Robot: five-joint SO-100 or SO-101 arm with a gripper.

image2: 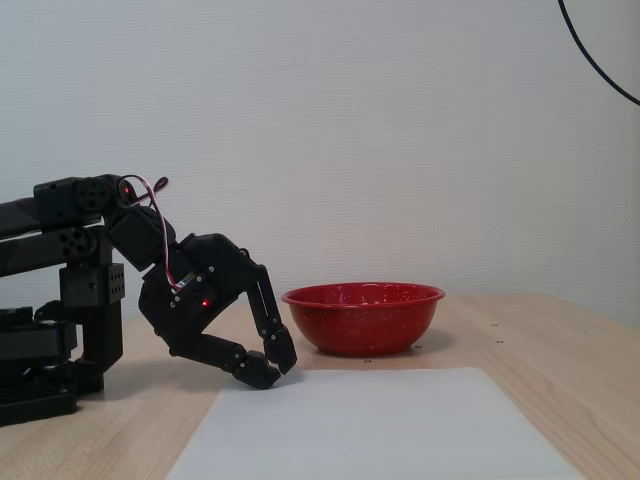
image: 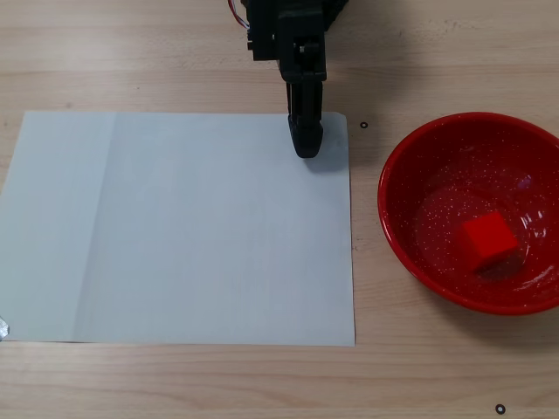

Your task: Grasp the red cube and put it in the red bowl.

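The small red cube (image: 489,238) lies inside the red bowl (image: 410,175), right of centre on the speckled bottom. The bowl stands on the wooden table at the right of a fixed view, and shows from the side in the other fixed view (image2: 362,316), where the cube is hidden by the wall. My black gripper (image: 307,148) is shut and empty, its tips low over the far right corner of the white sheet (image: 175,227), left of the bowl. From the side the gripper (image2: 278,370) hangs tip-down just above the sheet, apart from the bowl.
The white paper sheet covers the middle of the wooden table (image: 262,384). The arm's base and folded links (image2: 70,300) stand at the left in the side-on fixed view. Small black dots (image: 500,408) mark the table near the bowl.
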